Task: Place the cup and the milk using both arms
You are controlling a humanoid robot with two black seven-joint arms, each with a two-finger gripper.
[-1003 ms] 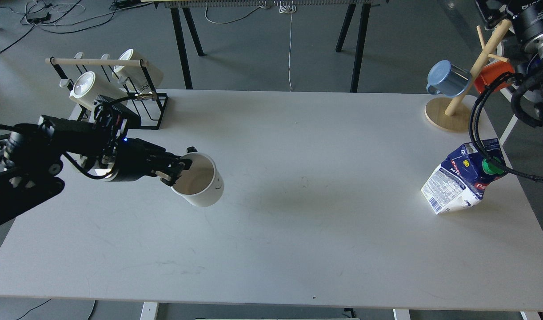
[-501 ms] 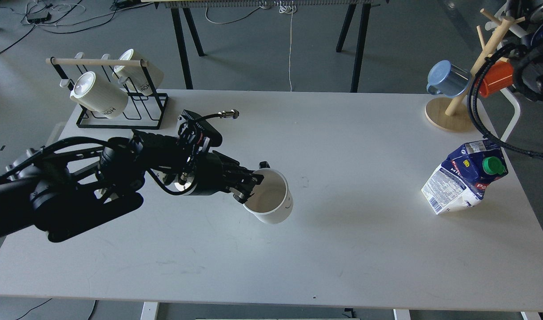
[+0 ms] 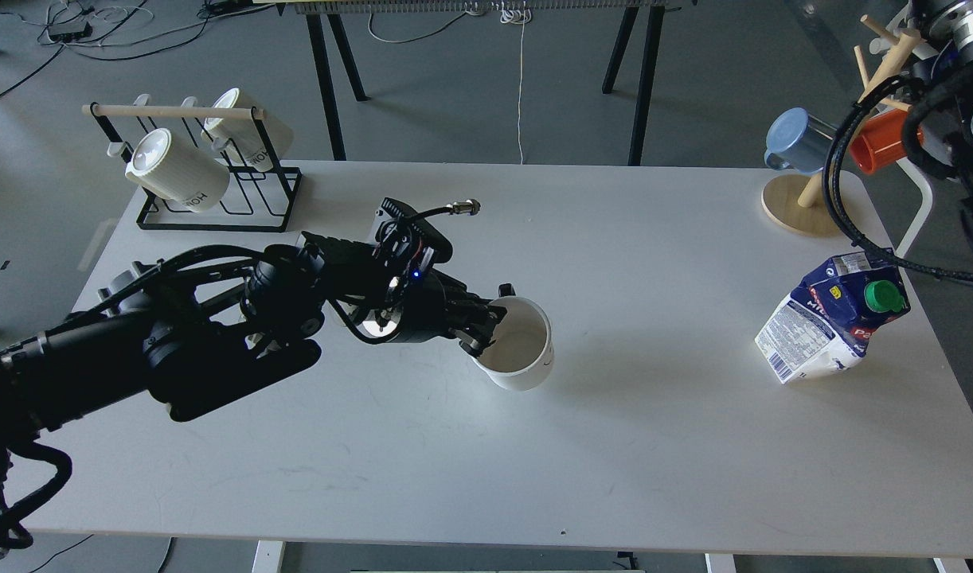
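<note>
My left gripper is shut on the rim of a white cup and holds it near the middle of the white table, mouth tilted up toward me. A blue and white milk carton with a green cap stands dented at the table's right side, untouched. Only upper parts and black cables of my right arm show at the top right edge; its gripper is out of view.
A black wire rack with two white mugs stands at the back left. A wooden mug tree with a blue mug and an orange mug stands at the back right. Trestle legs and cables lie on the floor behind the table.
My left arm has carried the white cup from the table's left side rightward to near the middle. The right arm has lifted up and away from the milk carton.
</note>
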